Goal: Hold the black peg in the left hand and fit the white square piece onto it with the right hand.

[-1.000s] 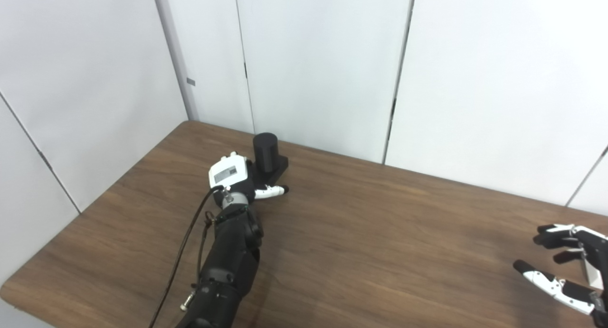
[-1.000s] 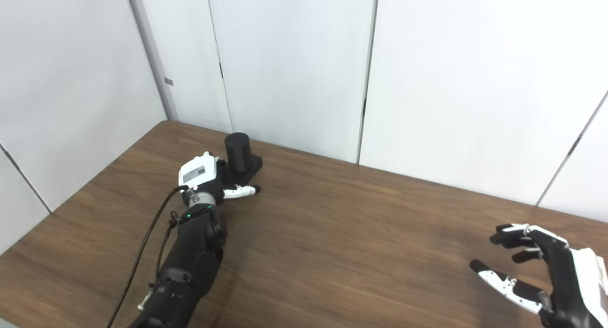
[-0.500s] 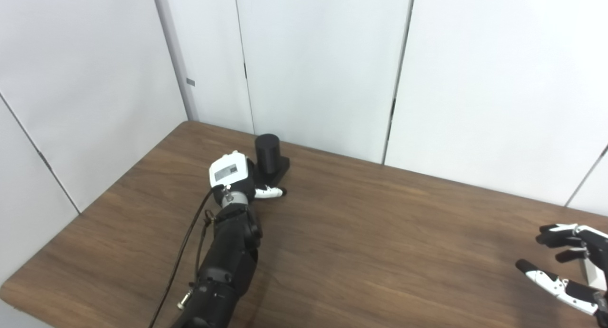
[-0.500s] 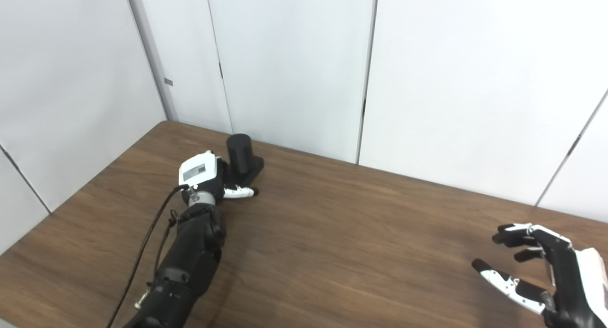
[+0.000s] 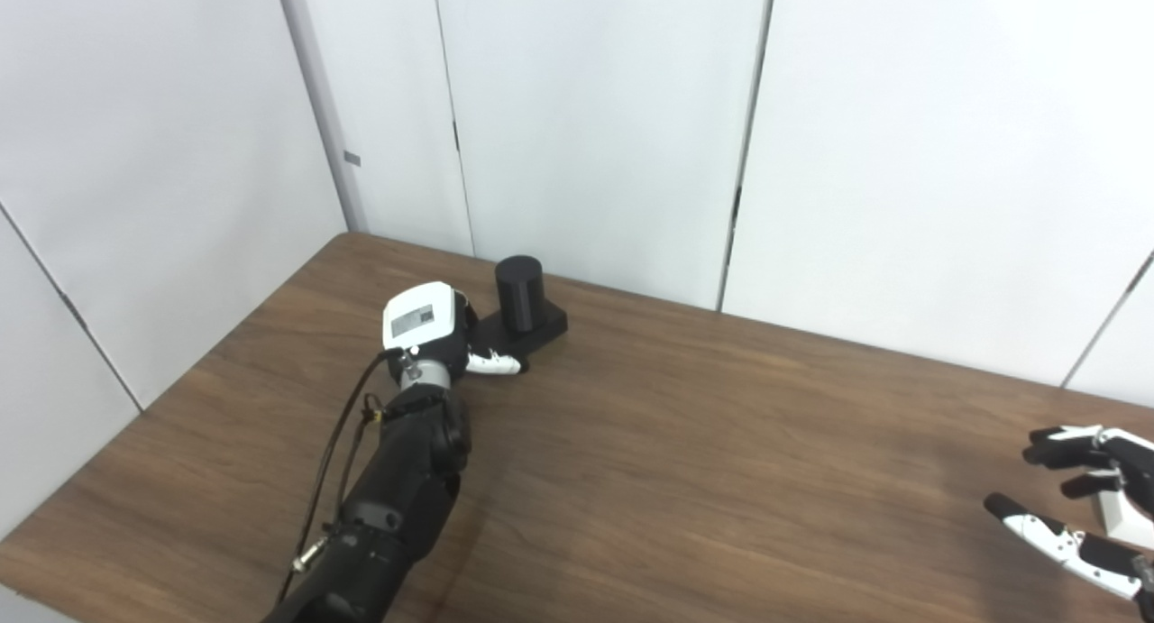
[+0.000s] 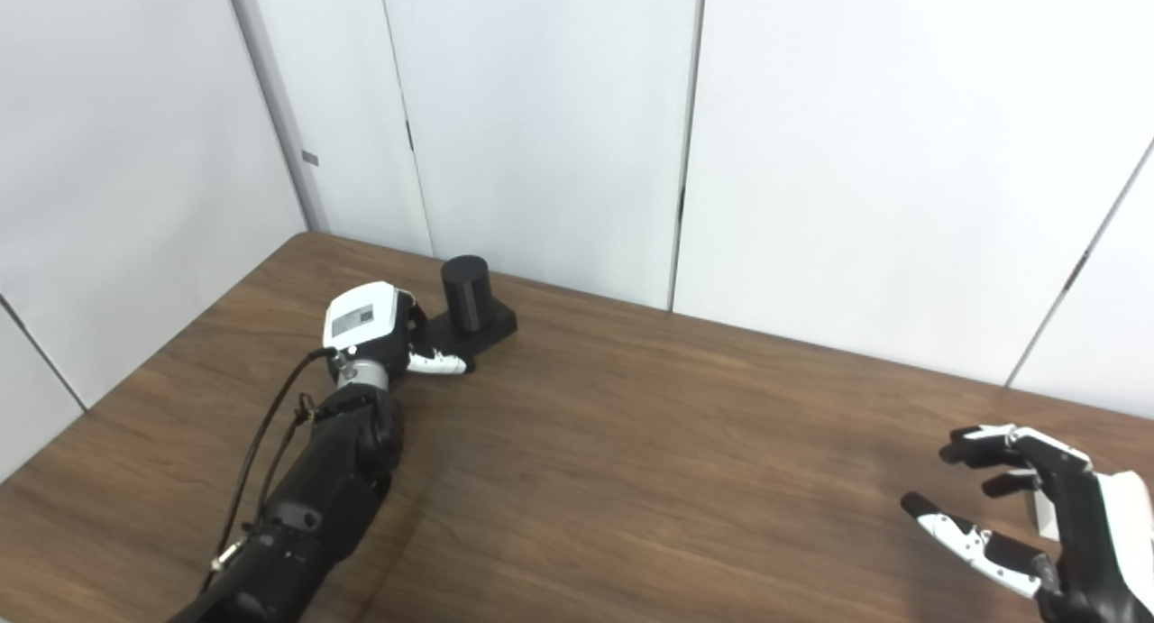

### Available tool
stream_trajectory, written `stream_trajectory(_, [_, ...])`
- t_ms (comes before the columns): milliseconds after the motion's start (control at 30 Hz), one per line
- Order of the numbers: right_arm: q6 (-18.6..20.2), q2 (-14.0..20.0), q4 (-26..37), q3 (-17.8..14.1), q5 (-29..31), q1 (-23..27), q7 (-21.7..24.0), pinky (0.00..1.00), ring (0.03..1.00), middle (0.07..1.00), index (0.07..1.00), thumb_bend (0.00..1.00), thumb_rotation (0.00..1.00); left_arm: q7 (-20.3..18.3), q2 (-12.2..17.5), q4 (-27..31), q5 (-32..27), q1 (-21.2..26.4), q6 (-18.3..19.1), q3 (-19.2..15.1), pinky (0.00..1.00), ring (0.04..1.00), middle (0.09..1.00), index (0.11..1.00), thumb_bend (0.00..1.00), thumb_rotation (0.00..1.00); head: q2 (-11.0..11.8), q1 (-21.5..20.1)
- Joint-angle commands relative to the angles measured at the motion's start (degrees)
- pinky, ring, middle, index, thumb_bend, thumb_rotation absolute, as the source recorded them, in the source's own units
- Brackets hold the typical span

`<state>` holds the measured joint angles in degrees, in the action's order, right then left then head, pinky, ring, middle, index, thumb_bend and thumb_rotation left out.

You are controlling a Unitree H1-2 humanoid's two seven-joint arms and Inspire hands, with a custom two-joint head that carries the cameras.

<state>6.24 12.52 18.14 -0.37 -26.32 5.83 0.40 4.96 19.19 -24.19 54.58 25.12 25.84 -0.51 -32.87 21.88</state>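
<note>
White wall panels (image 5: pixel 595 109) with dark seams stand behind everything, and below them a brown wood-grain table (image 5: pixel 685 479) fills the lower part of both views, its far left corner tucked where the panels meet. Coming in from the bottom left, the black left arm (image 5: pixel 397 506) stretches along the tabletop towards that far corner, a dark cable (image 5: pixel 338 461) looping beside it. At its end, the left hand (image 5: pixel 433 330), white-backed, sits low on the table right against the black peg (image 5: pixel 521 288). That peg is upright, a short cylinder on a flat black base (image 5: pixel 532 325), and it stands near the table's back edge on the left side. One white fingertip (image 5: pixel 496 364) pokes out along the near edge of the base; whether the hand is actually closed on that base, I cannot tell, its other fingers being hidden behind the palm. Over at the far right, well apart from all this, the right hand (image 6: pixel 1037 515) hovers just above the table, fingers curled but spread with clear gaps. Tucked in behind those fingers is a small white piece (image 6: pixel 1046 515), largely hidden, and contact with it cannot be made out.
</note>
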Motion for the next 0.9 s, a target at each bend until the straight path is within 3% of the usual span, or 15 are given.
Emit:
stream_trajectory(0, [-1.4, 0.6, 2.0, -0.5, 0.1, 1.4, -0.6, 0.49, 0.608, 0.643, 0.486, 0.5, 0.11, -0.8, 2.1, 1.1, -3.0, -0.5, -2.1, 1.1, 0.73, 0.789, 0.734, 0.482, 0.52, 0.06, -0.1, 0.0])
stream_trajectory(233, [0.4, 0.1, 2.5, -0.2, -0.3, 1.4, 0.0, 0.52, 0.635, 0.654, 0.486, 0.5, 0.11, -2.3, 6.0, 2.7, -9.1, -2.4, -10.1, 6.4, 0.81, 0.817, 0.791, 0.483, 0.52, 0.06, -0.2, -0.7])
stream_trajectory(633, [1.4, -0.8, 2.4, 0.4, -2.6, 1.5, -0.1, 0.55, 0.653, 0.659, 0.487, 0.5, 0.11, -7.1, 12.6, 8.2, -10.9, -4.3, -22.4, 17.4, 0.85, 0.859, 0.826, 0.489, 0.52, 0.07, -1.3, -4.7])
stream_trajectory(867, [-2.2, -0.3, -1.1, 0.5, -1.5, 1.6, -1.7, 0.54, 0.651, 0.661, 0.487, 0.5, 0.11, -11.0, 14.0, 13.0, -11.5, -4.9, -27.1, 21.2, 0.87, 0.882, 0.842, 0.491, 0.52, 0.07, -2.2, -7.5])
